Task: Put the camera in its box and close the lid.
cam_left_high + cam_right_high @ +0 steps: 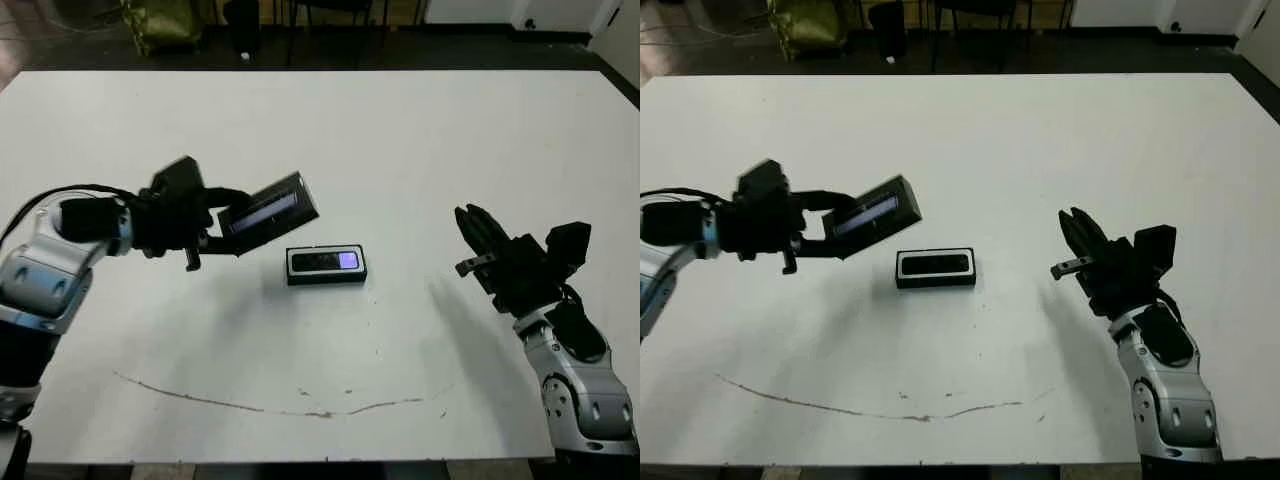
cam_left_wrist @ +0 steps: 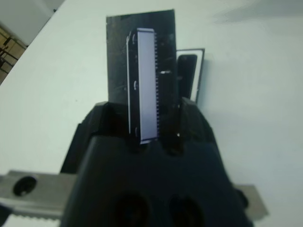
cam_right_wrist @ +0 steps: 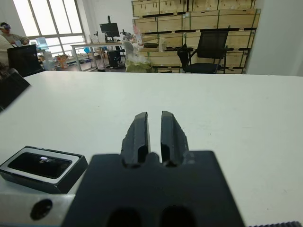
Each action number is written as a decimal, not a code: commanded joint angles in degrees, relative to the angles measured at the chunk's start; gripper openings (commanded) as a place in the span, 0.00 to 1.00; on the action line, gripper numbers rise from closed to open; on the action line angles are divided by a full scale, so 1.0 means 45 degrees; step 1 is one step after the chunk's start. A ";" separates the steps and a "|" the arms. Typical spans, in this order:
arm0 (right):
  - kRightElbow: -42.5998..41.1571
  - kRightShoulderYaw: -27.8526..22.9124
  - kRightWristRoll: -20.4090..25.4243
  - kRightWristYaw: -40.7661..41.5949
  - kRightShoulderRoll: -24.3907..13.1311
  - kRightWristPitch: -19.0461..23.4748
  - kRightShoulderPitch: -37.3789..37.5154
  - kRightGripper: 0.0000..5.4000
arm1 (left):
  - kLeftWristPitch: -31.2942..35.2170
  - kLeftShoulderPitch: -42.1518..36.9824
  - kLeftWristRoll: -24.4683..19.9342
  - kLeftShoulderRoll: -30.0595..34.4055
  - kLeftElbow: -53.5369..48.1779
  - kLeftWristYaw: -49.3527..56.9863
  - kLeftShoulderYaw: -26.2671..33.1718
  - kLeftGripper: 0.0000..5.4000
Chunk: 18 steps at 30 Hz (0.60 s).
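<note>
Camera lay in the box at mid-table, long axis left-right, purple reflection toward the right. Up-left of it, the left gripper clamped the tilted lid in the air. Well to the right, the right gripper hovered empty, its fingers nearly closed.

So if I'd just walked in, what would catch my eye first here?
Probably the left gripper holding the black lid tilted in the air, just left of the box. That box sits mid-table with the camera already lying inside, its dark face reflecting purple light. Off to the right, the right gripper hangs empty, fingers nearly together.
</note>
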 commanded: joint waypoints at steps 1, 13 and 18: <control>0.0013 -0.0015 -0.0030 -0.0133 0.0055 0.0149 0.0311 0.00 | -0.0515 -0.0368 0.0703 -0.0224 0.1114 -0.0342 -0.0571 0.36; 0.0177 -0.0103 -0.0192 -0.0106 -0.0088 -0.0087 0.0273 0.00 | -0.1019 -0.1096 0.1178 -0.1048 0.3755 -0.1742 -0.1097 0.35; 0.0132 -0.0126 -0.0205 -0.0078 -0.0115 -0.0050 0.0247 0.00 | -0.0945 -0.1084 0.1366 -0.1152 0.3673 -0.1912 -0.1194 0.35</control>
